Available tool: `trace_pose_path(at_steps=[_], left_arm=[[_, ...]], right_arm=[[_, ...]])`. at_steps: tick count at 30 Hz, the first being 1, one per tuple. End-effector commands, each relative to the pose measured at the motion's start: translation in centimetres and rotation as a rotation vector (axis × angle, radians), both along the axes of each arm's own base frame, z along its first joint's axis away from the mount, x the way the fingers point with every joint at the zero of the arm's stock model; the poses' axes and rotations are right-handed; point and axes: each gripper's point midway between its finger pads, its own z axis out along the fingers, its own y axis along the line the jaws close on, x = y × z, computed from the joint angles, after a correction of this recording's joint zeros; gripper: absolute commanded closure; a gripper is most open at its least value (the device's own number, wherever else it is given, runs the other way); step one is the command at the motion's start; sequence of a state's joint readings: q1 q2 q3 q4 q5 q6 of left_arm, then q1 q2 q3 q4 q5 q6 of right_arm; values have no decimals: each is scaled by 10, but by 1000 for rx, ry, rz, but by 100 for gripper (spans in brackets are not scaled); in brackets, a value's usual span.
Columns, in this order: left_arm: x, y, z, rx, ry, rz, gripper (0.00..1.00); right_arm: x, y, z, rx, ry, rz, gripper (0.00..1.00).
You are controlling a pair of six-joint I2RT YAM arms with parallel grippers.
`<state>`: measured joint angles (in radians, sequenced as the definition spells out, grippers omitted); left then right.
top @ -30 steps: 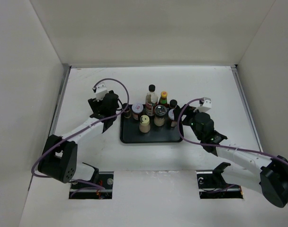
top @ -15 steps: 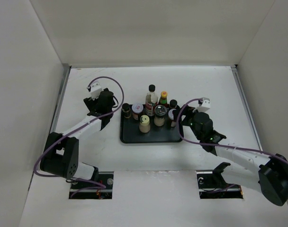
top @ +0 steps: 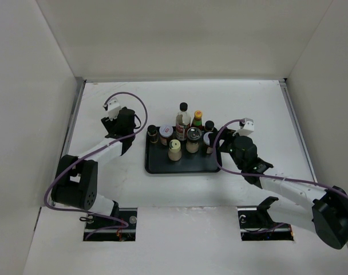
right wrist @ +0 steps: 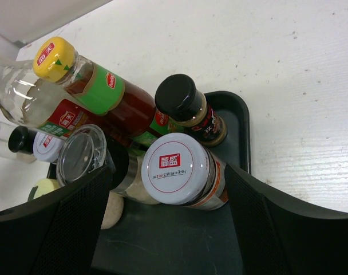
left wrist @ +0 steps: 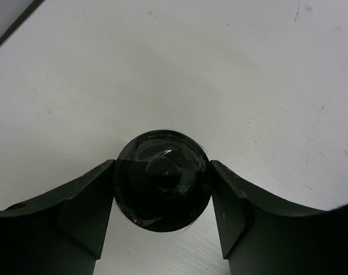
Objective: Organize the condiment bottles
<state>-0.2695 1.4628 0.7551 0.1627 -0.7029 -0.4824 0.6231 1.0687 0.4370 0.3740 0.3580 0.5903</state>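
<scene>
My left gripper (top: pixel 119 127) stands left of the tray, shut on a glossy black-capped bottle (left wrist: pixel 162 179) that sits between its fingers over bare white table; the arm hides this bottle in the top view. On the black tray (top: pixel 180 167) stand several bottles: a tall black-capped one (top: pixel 184 116), a yellow-capped green-necked one (top: pixel 197 118), and short jars. My right gripper (top: pixel 216 144) is at the tray's right end. In the right wrist view it (right wrist: pixel 168 175) is open, its fingers on either side of a white-lidded jar (right wrist: pixel 175 168).
White walls close in the table on the left, back and right. A dark jar (top: pixel 153 133) stands at the tray's left edge near my left arm. In the right wrist view a black-capped jar (right wrist: pixel 177 97) and a clear-lidded jar (right wrist: pixel 81 153) crowd the white-lidded one.
My left gripper has moved left and slightly back, away from the tray's left edge. My right arm has barely moved. The bottles on the tray stand as before.
</scene>
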Motion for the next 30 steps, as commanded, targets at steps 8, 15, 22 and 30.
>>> trace_pose_path(at_steps=[8,15,22,30], left_arm=[[-27,-39,86,-23,-228,-87,54],[-74,-70,97,7,-179,-229,54],[-113,-102,85,-49,-115,-369,55],[-109,-157,70,-97,-110,-496,55]], right_arm=[[6,6,29,41,-78,10,16],[4,4,32,49,-89,8,16],[5,3,30,47,-84,-1,17],[7,3,23,37,-70,-9,17]])
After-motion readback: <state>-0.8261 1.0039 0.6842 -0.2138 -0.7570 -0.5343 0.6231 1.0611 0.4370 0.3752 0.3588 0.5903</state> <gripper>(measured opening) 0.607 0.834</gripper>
